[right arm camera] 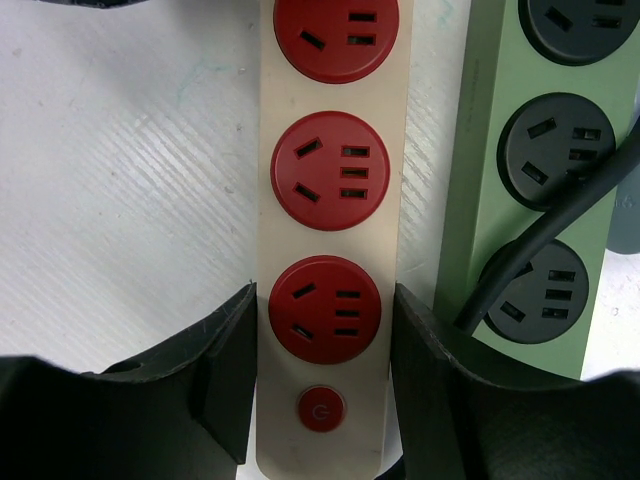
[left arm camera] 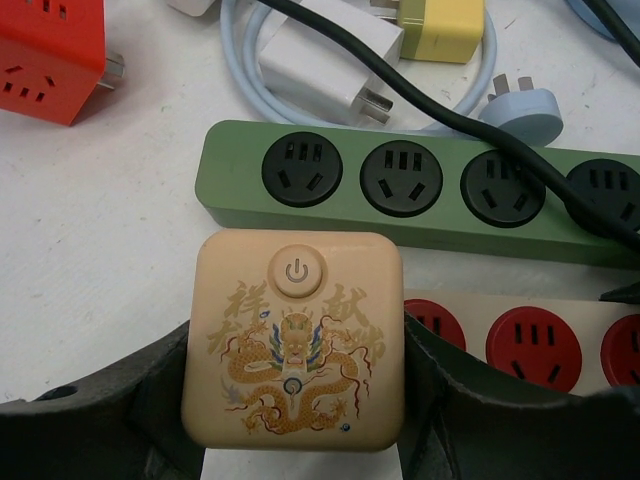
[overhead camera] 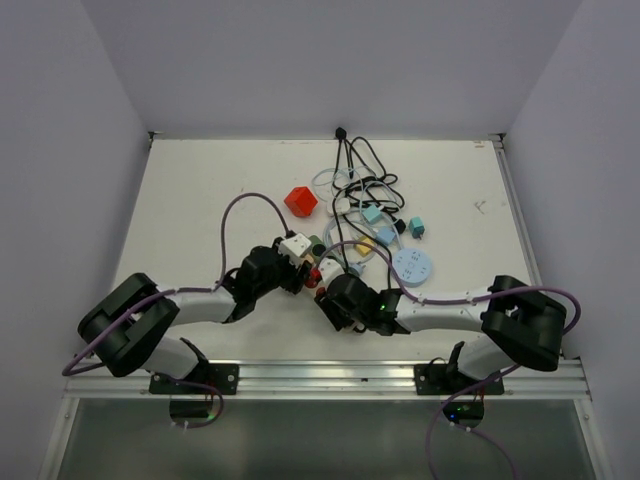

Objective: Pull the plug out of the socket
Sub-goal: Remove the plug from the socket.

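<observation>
The worktop (overhead camera: 200, 190) carries a tangle of cables and two power strips lying side by side: a green one (left arm camera: 340, 228) and a cream one with red sockets (right arm camera: 325, 97). The cream strip is my concern. Its long axis runs from my right arm towards my left, switch end nearest the right. The plug (left arm camera: 293, 340), a cream cube with a dragon printed on top, sits on the opposite end of that strip, directly under my left arm, so the left is the nearer one for pulling.

My left gripper (left arm camera: 297, 370) is part-way open, its fingers pressed against the cube's two opposite sides, as far as I can judge from the wrist view. My right gripper (right arm camera: 325, 340) is clamped at medium width across the cream strip beside the last red socket, pinning it down.

I judge the pull must go straight up off the socket face while the right holds the strip flat.
</observation>
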You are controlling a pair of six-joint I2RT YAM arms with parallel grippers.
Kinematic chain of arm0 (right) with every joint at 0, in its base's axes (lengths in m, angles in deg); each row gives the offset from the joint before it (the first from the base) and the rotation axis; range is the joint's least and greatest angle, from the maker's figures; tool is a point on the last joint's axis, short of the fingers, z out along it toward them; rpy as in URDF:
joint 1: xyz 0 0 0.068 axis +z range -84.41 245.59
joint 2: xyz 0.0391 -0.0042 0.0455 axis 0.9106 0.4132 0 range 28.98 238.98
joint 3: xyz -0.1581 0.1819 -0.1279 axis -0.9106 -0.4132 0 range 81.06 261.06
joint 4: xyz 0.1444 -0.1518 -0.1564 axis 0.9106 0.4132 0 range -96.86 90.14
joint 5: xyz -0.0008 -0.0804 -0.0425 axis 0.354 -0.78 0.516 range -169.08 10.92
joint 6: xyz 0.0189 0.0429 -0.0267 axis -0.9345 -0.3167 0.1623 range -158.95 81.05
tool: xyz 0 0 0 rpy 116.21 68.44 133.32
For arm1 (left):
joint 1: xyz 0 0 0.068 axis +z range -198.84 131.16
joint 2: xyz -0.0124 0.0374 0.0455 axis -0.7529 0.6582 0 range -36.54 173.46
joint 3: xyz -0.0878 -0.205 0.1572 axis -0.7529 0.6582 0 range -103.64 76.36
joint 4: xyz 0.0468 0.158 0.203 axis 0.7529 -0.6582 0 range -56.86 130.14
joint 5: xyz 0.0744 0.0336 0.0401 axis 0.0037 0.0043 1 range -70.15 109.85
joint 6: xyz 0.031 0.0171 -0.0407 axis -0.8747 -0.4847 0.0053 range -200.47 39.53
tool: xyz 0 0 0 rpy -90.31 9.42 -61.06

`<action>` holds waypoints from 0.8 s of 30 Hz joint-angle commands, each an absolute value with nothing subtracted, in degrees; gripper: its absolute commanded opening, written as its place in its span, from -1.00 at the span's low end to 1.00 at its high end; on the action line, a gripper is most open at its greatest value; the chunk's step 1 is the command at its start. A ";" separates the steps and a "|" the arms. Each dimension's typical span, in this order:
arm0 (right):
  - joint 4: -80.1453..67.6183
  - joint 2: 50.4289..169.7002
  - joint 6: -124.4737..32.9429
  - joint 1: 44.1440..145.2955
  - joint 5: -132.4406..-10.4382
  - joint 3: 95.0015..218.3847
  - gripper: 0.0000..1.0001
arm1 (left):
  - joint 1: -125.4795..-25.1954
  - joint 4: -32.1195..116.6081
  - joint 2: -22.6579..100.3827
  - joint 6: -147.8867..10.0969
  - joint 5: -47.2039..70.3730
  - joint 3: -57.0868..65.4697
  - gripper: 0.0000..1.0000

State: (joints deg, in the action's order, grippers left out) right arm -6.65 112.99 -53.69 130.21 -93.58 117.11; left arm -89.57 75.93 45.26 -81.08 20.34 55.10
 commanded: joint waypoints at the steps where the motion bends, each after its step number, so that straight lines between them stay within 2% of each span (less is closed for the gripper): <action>1: 0.34 114.07 -55.03 130.90 -95.69 116.92 -1.00 | -89.53 68.54 43.35 -80.92 27.31 48.69 -1.00; 9: 1.58 107.31 -55.74 130.98 -95.44 115.08 -1.00 | -89.53 59.30 42.83 -76.52 27.24 43.84 -1.00; 15: -4.04 97.55 -59.95 130.11 -85.95 109.72 -1.00 | -89.53 70.27 35.01 -74.94 26.26 51.48 -1.00; 24: -6.42 92.88 -64.00 126.59 -77.59 107.17 -1.00 | -89.44 85.93 22.70 -69.23 31.61 63.87 -1.00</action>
State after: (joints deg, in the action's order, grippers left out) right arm -10.28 94.87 -58.48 127.59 -82.63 109.40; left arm -90.66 72.46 26.50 -71.48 22.61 62.43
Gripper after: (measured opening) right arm 0.517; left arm 0.632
